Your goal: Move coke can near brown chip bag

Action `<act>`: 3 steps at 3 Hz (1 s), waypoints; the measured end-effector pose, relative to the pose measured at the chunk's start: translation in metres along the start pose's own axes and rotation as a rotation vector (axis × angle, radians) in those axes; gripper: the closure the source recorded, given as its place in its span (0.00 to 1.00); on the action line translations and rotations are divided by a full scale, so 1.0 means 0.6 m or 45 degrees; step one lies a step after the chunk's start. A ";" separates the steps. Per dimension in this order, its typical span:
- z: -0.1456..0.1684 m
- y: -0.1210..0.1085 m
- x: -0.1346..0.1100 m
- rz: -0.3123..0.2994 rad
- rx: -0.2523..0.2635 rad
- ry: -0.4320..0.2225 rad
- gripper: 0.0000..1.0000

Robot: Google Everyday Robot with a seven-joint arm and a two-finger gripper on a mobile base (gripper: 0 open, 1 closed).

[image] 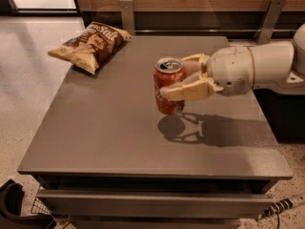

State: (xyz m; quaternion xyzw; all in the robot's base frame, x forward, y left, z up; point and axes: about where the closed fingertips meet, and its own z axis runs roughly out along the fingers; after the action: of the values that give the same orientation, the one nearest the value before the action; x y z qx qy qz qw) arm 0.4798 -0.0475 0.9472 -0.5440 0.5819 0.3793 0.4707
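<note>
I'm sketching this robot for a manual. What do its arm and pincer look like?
The pincer, above the table, has two tan, blocky fingers. Behind them sits a rounded white wrist housing, then a pale cylindrical arm with a thin dark seam. No cables show on it.

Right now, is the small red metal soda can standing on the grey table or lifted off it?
Lifted off: the gripper clamps the red soda can above the grey table; its shadow lies separate below.
</note>
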 end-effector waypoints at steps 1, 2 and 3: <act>0.025 -0.101 -0.048 0.040 0.026 0.030 1.00; 0.071 -0.215 -0.078 0.071 0.060 -0.019 1.00; 0.093 -0.313 -0.100 0.052 0.158 -0.099 1.00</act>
State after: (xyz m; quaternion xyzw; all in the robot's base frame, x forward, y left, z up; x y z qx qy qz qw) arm 0.6713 -0.0002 1.0030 -0.4866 0.5967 0.3728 0.5179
